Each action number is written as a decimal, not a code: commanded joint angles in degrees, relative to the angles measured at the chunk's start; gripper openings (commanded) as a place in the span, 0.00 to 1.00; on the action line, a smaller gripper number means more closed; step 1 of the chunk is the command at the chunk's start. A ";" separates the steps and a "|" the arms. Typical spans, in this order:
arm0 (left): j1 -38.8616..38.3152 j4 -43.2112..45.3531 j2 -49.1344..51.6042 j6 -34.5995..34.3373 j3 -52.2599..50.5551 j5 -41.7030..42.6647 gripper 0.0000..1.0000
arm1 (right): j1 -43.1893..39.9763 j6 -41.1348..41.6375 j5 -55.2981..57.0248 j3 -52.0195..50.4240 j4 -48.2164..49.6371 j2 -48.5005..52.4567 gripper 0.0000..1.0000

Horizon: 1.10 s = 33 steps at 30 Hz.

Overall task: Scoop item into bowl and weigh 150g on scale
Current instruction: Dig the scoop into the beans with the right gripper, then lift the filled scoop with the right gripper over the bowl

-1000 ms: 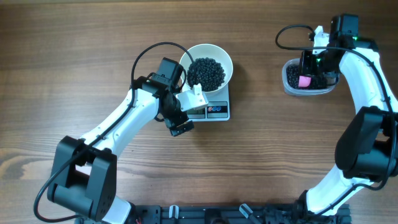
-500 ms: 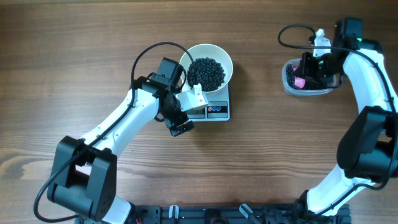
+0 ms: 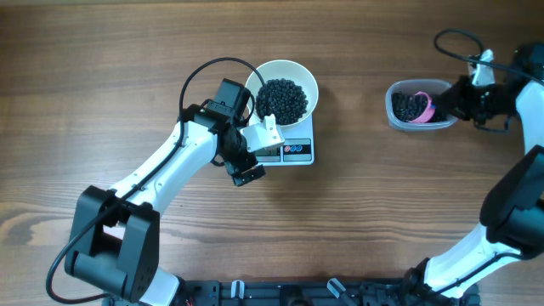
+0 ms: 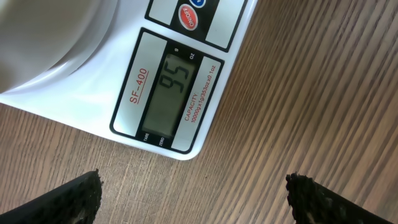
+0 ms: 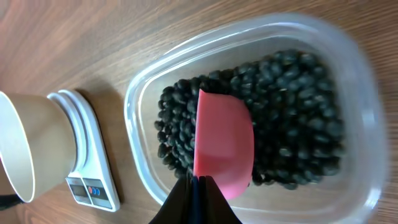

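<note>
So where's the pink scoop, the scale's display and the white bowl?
pink scoop [image 5: 224,146], right wrist view, middle of its pink cup.
scale display [image 4: 171,93], left wrist view, on the grey screen.
white bowl [image 3: 308,78], overhead view, bare inner wall near the rim.

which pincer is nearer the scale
Left. The left pincer is open right by the scale; the right pincer is far off at the clear tub, shut on the pink scoop.
</note>
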 commanded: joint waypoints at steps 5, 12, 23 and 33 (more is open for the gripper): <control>0.20 -0.02 0.44 1.14 -0.24 1.11 1.00 | -6.21 -4.20 -10.43 -0.37 1.90 0.83 0.04; 0.20 -0.02 0.44 1.11 -0.24 1.11 1.00 | -11.08 -6.21 -22.21 -0.37 2.03 0.83 0.04; 0.20 -0.02 0.44 1.11 -0.24 1.11 1.00 | -12.39 -6.14 -38.29 -0.37 1.36 0.83 0.04; 0.20 -0.02 0.44 1.11 -0.24 1.11 1.00 | -1.73 -2.93 -42.07 -0.37 5.16 0.83 0.04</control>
